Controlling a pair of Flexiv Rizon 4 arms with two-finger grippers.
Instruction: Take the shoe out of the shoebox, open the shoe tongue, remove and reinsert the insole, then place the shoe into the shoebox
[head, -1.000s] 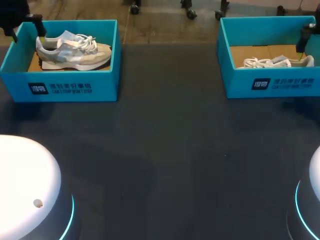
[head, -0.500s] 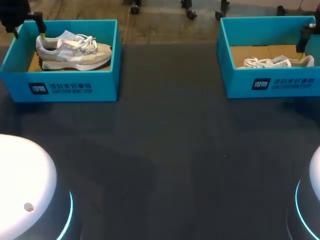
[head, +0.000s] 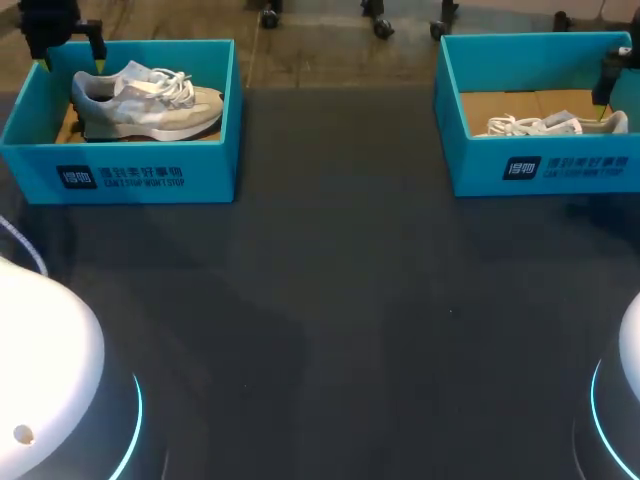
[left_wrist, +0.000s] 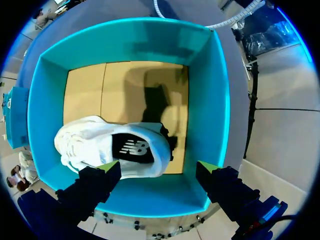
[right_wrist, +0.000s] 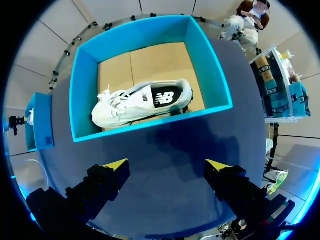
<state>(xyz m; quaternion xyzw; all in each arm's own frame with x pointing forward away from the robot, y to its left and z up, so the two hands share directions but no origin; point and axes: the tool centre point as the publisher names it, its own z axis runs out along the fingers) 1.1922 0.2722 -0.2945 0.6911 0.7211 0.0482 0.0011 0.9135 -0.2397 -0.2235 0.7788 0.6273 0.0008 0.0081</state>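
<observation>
Two teal shoeboxes stand at the table's far side. The left box (head: 140, 175) holds a white and beige sneaker (head: 145, 100) standing on its sole. My left gripper (head: 68, 45) hangs open over that box's far left corner. In the left wrist view the gripper (left_wrist: 157, 167) is above the heel end of the sneaker (left_wrist: 100, 145), with nothing between its fingers. The right box (head: 540, 168) holds a second white sneaker (head: 555, 124). My right gripper (head: 611, 75) is at that box's right end, open and empty (right_wrist: 167, 164), with the sneaker (right_wrist: 140, 102) ahead of it.
The dark table (head: 340, 300) stretches wide between and in front of the two boxes. The rounded white bases of my arms (head: 45, 380) fill the near corners. Box walls (left_wrist: 210, 100) rise around each sneaker.
My left gripper has shifted a little toward the far edge and downward over the left box, and the left arm's base has turned. The right arm has kept still.
</observation>
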